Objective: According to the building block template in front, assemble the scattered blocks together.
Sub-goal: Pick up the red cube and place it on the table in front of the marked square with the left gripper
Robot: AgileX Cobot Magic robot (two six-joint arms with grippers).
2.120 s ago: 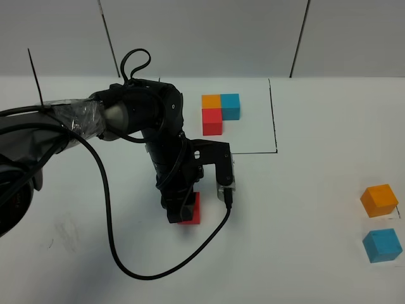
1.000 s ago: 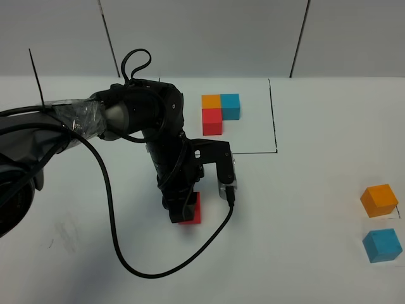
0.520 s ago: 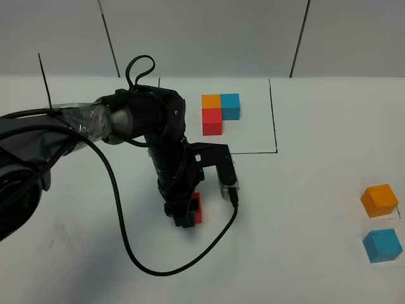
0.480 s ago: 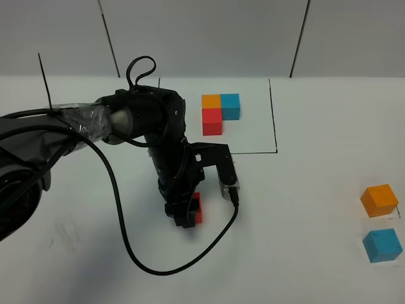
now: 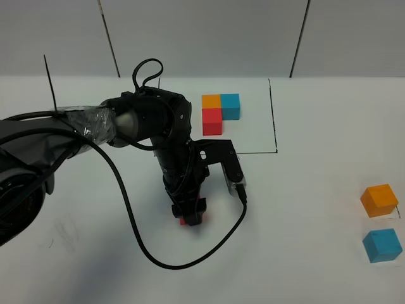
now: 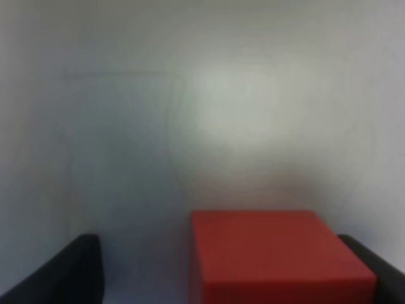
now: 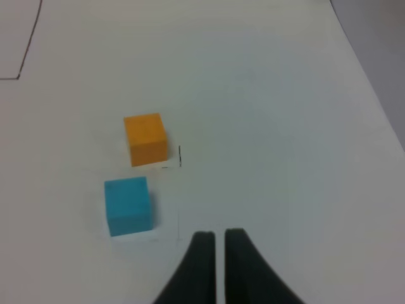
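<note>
Looming matte red cube [image 6: 273, 256], crisp-edged

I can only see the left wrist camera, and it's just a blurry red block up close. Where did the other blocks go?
Observer: The orange cube and the light blue cube sit far off on the right side of the table, with the orange one behind the blue.
Operator: Is the other arm holding one?
Observer: No. The right gripper hangs above the table near them, fingers almost together, holding nothing.
Operator: Where's the shape I have to copy?
Observer: The template lies behind the left gripper, next to a black line. It has orange and blue side by side, with red in front of orange.
</note>
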